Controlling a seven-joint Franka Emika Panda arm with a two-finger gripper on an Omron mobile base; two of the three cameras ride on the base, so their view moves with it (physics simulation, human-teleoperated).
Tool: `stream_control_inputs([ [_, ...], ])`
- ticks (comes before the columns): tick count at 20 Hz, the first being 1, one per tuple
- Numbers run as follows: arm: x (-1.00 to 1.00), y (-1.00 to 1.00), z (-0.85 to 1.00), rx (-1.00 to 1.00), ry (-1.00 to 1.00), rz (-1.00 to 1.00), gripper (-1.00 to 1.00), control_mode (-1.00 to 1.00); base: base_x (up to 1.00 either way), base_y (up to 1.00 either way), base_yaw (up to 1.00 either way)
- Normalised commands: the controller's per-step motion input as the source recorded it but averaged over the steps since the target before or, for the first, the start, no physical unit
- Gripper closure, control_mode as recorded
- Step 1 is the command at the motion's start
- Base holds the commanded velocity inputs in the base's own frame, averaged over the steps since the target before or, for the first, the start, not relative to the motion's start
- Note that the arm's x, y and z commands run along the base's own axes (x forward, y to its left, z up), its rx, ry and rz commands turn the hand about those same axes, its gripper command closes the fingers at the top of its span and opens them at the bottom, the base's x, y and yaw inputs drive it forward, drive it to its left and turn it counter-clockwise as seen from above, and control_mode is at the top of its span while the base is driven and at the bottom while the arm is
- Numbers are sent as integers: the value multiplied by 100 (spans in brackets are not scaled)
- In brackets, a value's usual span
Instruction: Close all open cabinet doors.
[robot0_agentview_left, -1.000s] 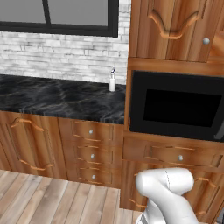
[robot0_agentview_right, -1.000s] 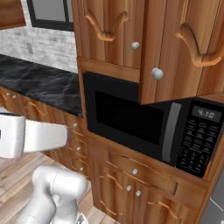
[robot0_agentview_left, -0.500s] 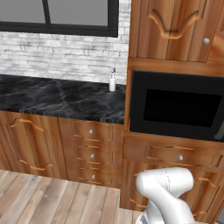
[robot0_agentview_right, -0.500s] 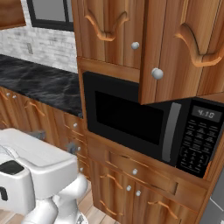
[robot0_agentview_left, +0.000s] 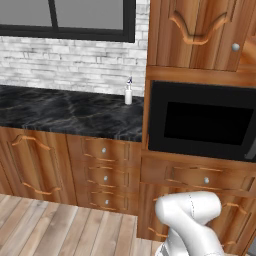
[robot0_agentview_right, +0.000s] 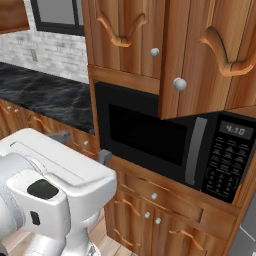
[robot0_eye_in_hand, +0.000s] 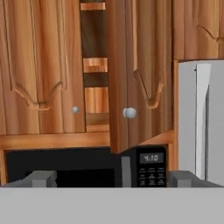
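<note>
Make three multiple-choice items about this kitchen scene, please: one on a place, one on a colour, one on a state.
1. Where is the small white bottle?
A. on the black marbled stone counter, by the brick wall
B. on the wood floor
C. inside the oven

2. What colour is the round knob of the open door?
A. black
B. silver
C. red

3. How does the right-hand reddish-brown wooden cabinet door above the glossy black oven stand?
A. shut flush
B. taken off
C. swung open

Answers: 1 A, the bottle stands at the back of the counter. 2 B, the knob is shiny grey. 3 C, the door sticks out and shelves show behind it in the hand view.
</note>
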Motion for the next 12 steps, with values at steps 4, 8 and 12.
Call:
stream_control_inputs([
  [4,31,-30,1,3,-3,7,-100,-100,0,0,0],
  [8,42,-40,0,5,0,13,-100,-100,0,0,0],
  [12,50,-36,0,4,0,14,-100,-100,0,0,0],
])
